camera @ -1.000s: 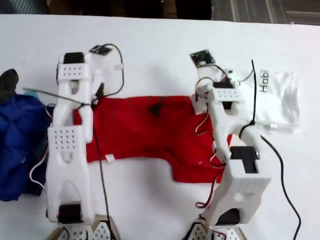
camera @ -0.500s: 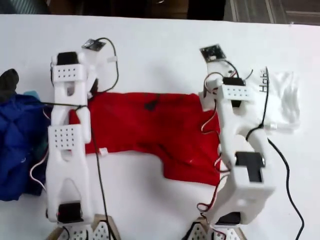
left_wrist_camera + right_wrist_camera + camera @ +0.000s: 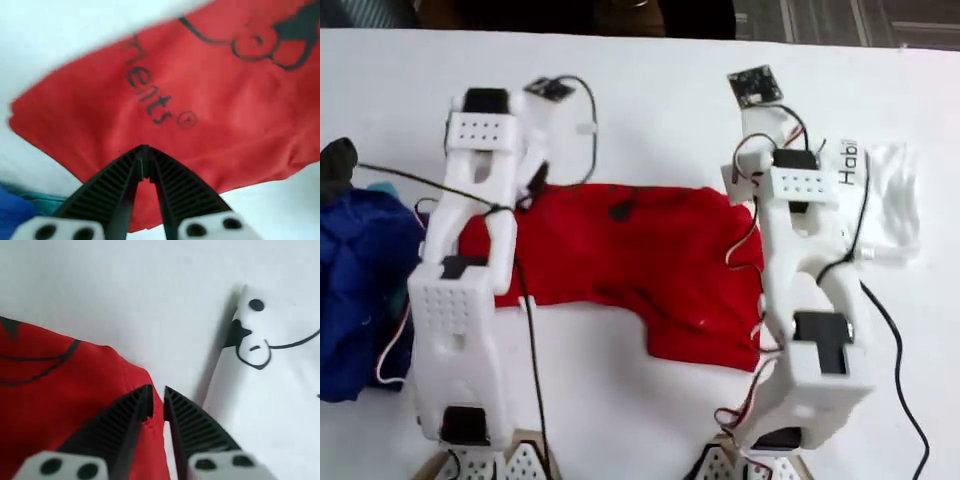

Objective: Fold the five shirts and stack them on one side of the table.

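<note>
A red shirt [image 3: 620, 260] lies spread across the middle of the white table [image 3: 640, 90], with dark print on it. My left gripper [image 3: 142, 152] is shut, its tips empty just above the red shirt [image 3: 210, 90] near its left corner. Near the shirt's far right corner, my right gripper [image 3: 156, 392] pinches the edge of the red shirt [image 3: 50, 390] between its nearly closed fingers. A folded white shirt [image 3: 880, 200] with black print lies at the right, and its edge [image 3: 280, 365] is just beyond the right gripper. A heap of blue shirts [image 3: 355, 280] lies at the left edge.
A dark cloth [image 3: 335, 165] and a bit of teal fabric [image 3: 35, 205] lie by the blue heap. Cables hang off both arms over the red shirt. Bare table stretches along the far side and between the arm bases at the front.
Both arms have shifted to the right and a little farther away, the right one carrying the red shirt's far edge with it. The shirt's left end has moved slightly and its shape has changed.
</note>
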Available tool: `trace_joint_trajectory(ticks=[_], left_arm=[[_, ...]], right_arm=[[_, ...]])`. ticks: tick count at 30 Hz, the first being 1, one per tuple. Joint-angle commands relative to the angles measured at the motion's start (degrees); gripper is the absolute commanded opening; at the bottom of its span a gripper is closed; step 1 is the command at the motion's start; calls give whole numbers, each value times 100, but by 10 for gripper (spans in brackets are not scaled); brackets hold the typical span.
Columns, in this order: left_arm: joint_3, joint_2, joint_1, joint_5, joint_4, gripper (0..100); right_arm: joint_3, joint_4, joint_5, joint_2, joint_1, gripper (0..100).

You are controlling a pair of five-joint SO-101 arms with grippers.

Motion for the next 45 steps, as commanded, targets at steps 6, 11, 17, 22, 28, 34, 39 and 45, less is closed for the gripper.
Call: trace_joint_trajectory(ticks=[6,11,17,22,28,34,39,45], left_arm=[[3231,-1574,-141,-255,-1855,27],[4593,-2268,-149,-290,-2734,27],[5349,-2382,-334,-281,-3411,27],[5613,-2400,-615,-290,-3534,27],[5596,-2426,-818,-281,-3279,27],[6062,-3349,-1073,-290,-3262,27],[6897,-3736,-1046,-299,-3938,27],[7064,-3719,-1011,-246,-4369,27]], right_arm=[[-642,690,9,453,-207,66],[-492,1059,-9,-365,-233,43],[774,1235,158,-2053,-356,43],[2822,866,615,-3626,-901,41],[4536,259,993,-4488,-1393,46],[4993,84,1073,-4488,-1736,176],[5002,479,1073,-4541,-2158,201],[5011,426,1073,-4488,-2589,201]])
